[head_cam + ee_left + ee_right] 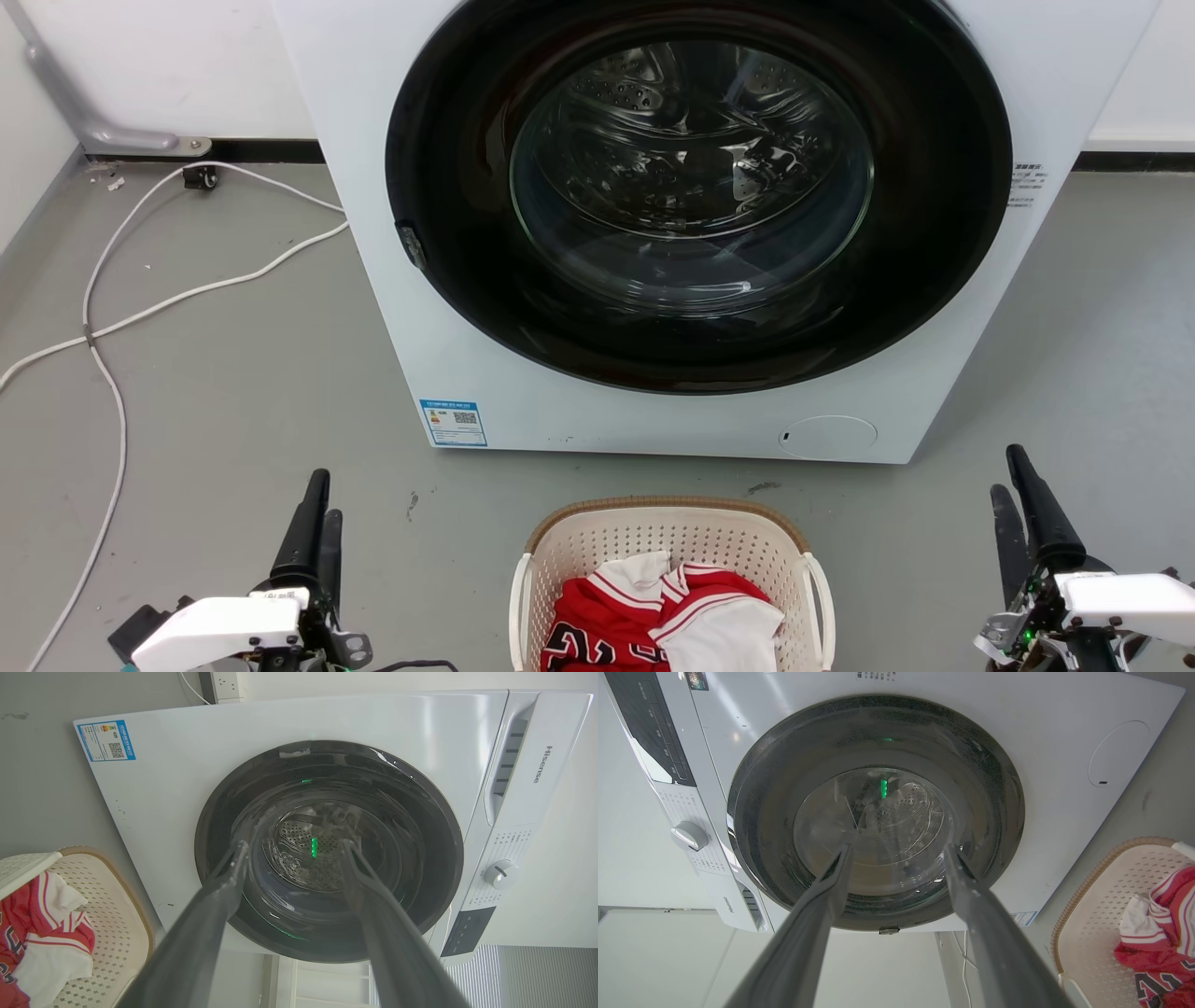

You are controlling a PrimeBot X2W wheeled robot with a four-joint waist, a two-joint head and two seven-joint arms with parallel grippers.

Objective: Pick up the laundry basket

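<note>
While the laundry basket (667,539) sits on the floor (233,392) at the bottom middle, just before the washing machine (607,420), the left gripper (323,495) at lower left and the right gripper (1005,471) at lower right both have their fingers (210,914) apart, holding nothing. Red and white clothes (616,616) lie in the basket.

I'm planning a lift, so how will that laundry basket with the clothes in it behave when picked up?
The laundry basket probably stays fairly stiff: perforated plastic with a woven-look rim. Likely light, since the red and white garments leave much of it bare. Lifted by one side handle alone, it would probably tilt.
</note>
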